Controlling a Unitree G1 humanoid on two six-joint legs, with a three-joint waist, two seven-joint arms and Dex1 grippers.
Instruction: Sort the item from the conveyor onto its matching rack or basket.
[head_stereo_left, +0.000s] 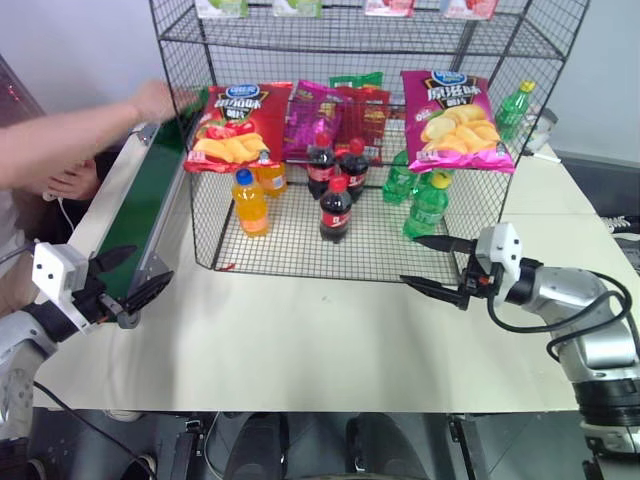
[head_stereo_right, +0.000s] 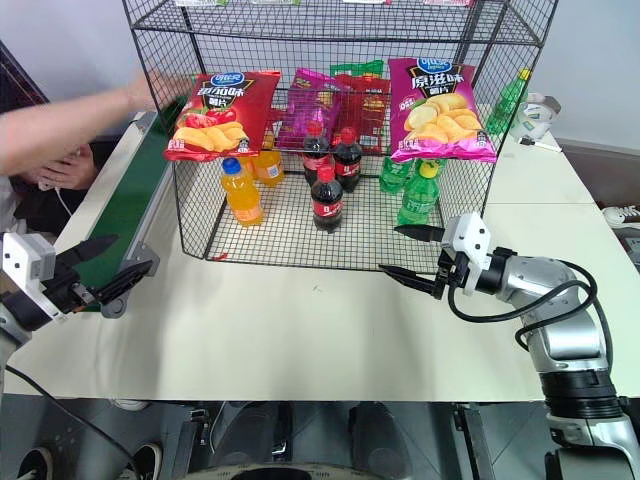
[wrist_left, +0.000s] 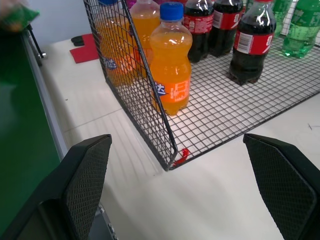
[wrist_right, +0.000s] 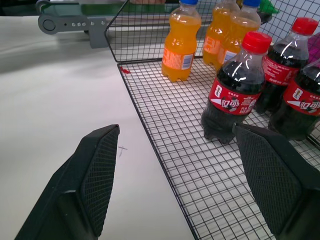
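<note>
My right gripper (head_stereo_left: 437, 263) has two slim black fingers whose inner pads (wrist_right: 98, 176) carry a fine cross-hatched grip. Just behind it sits a white boxy wrist block, then a silver-grey rounded forearm with a black cable looping beside it. My left gripper (head_stereo_left: 128, 274) matches: black fingers, white block behind.

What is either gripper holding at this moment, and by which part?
Nothing is held. The left gripper hangs open beside the conveyor, and the right gripper hangs open in front of the rack.
</note>
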